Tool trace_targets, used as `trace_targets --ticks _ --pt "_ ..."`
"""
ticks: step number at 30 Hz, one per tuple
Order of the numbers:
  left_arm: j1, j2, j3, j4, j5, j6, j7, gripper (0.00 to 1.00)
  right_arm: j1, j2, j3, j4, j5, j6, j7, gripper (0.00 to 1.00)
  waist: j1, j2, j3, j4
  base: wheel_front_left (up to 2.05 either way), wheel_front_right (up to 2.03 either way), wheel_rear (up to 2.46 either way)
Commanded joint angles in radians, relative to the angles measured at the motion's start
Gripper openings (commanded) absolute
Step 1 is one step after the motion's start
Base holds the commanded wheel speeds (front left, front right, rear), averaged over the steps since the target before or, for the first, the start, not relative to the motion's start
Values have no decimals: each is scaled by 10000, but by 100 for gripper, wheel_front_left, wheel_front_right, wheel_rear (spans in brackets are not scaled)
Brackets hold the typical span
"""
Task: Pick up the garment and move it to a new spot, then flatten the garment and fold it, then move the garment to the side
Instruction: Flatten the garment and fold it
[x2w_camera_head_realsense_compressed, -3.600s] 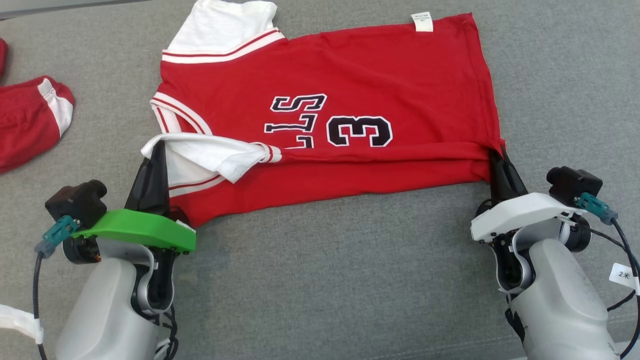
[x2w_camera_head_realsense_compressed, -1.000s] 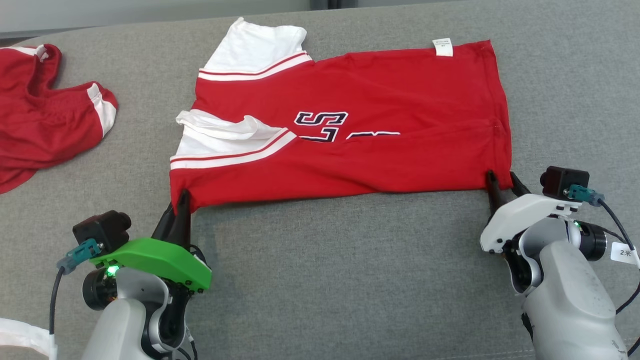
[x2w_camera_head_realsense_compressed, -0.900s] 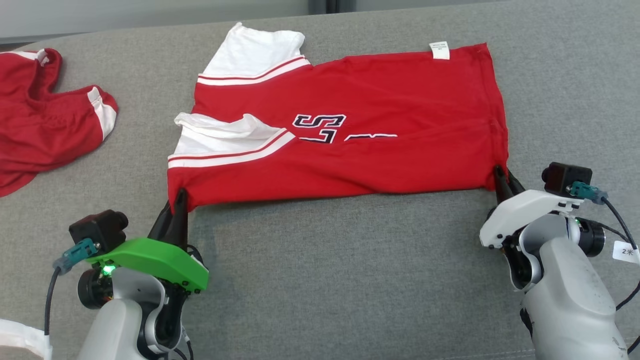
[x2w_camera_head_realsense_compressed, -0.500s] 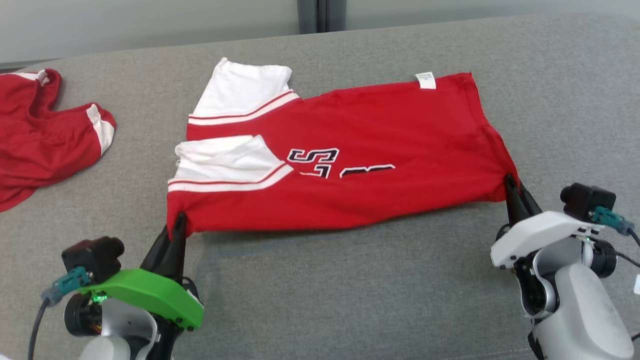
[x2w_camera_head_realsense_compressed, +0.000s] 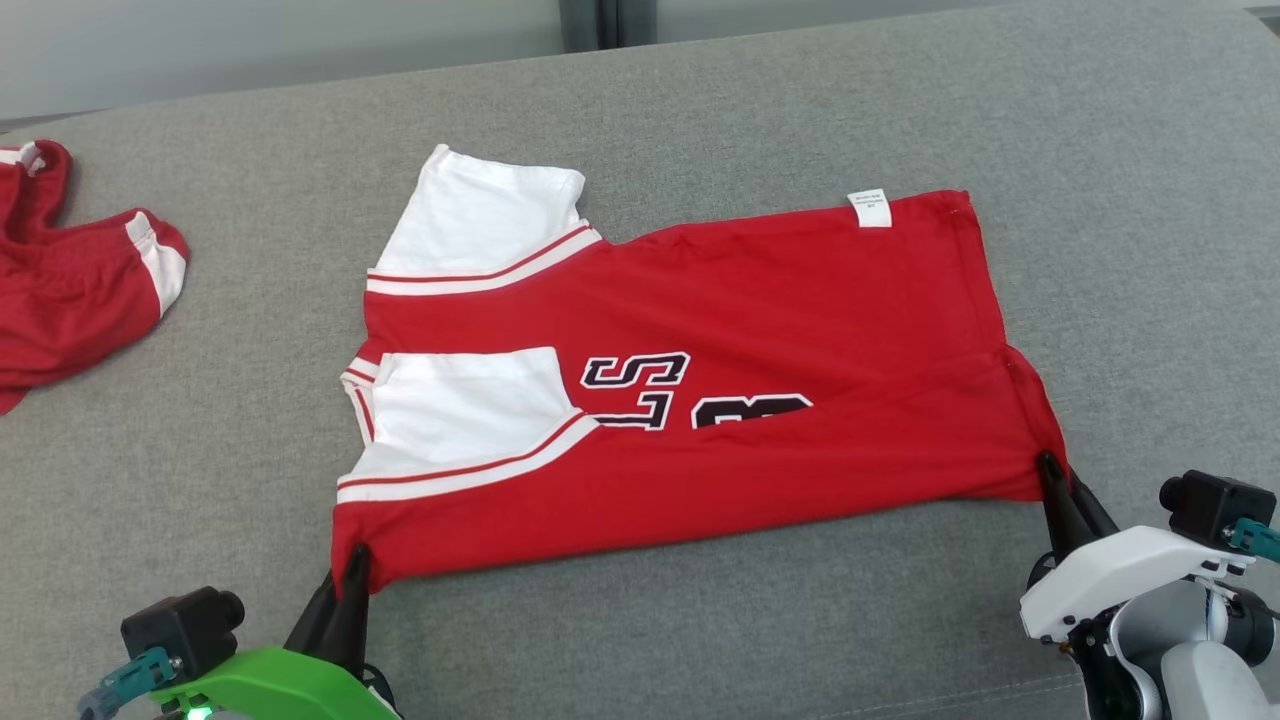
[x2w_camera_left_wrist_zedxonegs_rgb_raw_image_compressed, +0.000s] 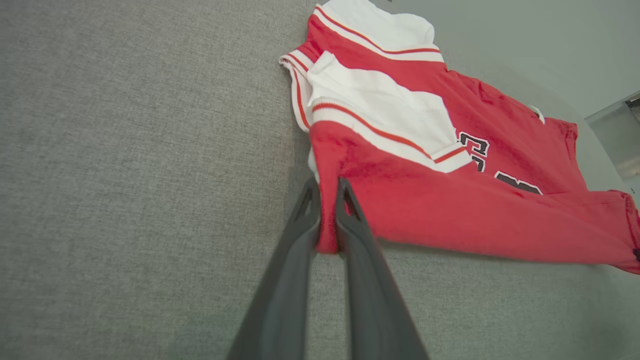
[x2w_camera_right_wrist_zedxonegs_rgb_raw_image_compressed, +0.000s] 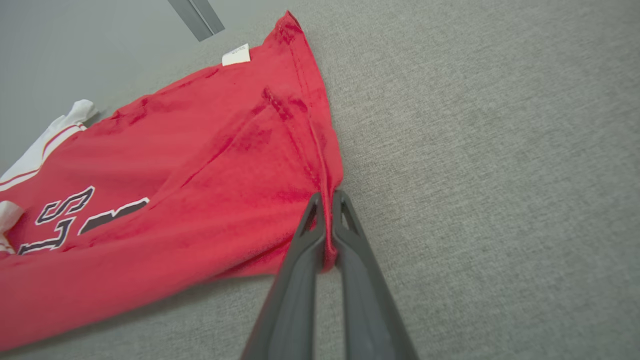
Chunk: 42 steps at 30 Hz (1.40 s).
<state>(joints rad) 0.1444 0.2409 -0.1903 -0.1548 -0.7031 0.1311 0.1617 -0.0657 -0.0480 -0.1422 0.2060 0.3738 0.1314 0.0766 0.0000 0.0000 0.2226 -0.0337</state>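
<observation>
- Garment: red short-sleeved jersey with white sleeves and black lettering (x2w_camera_head_realsense_compressed: 780, 330) lies lengthwise across the middle of the grey fabric-covered surface (x2w_camera_head_realsense_compressed: 640, 620). Its near part is folded over, so one white sleeve (x2w_camera_head_realsense_compressed: 460, 405) rests on the red front.
- Left gripper (x2w_camera_head_realsense_compressed: 352, 565) is at the near shoulder-end corner, fingers (x2w_camera_left_wrist_zedxonegs_rgb_raw_image_compressed: 295, 240) closed on a pinch of red cloth.
- Right gripper (x2w_camera_head_realsense_compressed: 1048, 470) is clamped the same way on the near hem-end corner.
- Judgement: lengthwise fold in hand.
- Move both corners at even height and pace, with the cloth taut between them, so the crease runs straight.
- Set the edge down parallel to the far edge, by the small white label (x2w_camera_head_realsense_compressed: 869, 208), before releasing.
- Risk: both pinches are thin. A jerk could slip a corner.
- Second red-and-white cloth (x2w_camera_head_realsense_compressed: 70, 290) lies well apart, to the left.
</observation>
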Motion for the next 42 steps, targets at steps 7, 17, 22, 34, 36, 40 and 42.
trace_targets --ticks 7,17,22,34,36,40,42 --pt "-125 119 168 130 125 94 -259 100 77 -36 -190 179 -27 -13 -211 100 0 0 165 -88 0 0 0" --pt "-3105 1341 71 -224 901 -347 797 100 -893 -31 -111 -721 -497 -13 -342 100 0 0 739 -386 0 0 0" --pt "-5531 2026 -248 407 1219 -821 1974 100 -1775 -33 207 -1106 -734 -13 -121 100 0 0 1382 -656 0 0 0" --pt "-10315 2754 -951 3572 1471 -1576 4849 100 -4063 -34 1346 -1254 -833 -13 -157 100 0 0 3380 -1770 0 0 0" --pt "-10718 2787 -944 3947 1372 -1581 5211 100 -4325 -31 1415 -1207 -853 -13 -205 100 0 0 3621 -1934 0 0 0" --pt "-11076 2914 -856 4419 1144 -1502 5810 100 -4694 -30 1462 -1041 -878 -13 -364 100 0 0 3927 -2192 0 0 0" --pt "-11133 3045 -838 4507 1132 -1490 5957 100 -4849 -28 1512 -964 -817 -13 -446 100 0 0 4022 -2299 0 0 0"
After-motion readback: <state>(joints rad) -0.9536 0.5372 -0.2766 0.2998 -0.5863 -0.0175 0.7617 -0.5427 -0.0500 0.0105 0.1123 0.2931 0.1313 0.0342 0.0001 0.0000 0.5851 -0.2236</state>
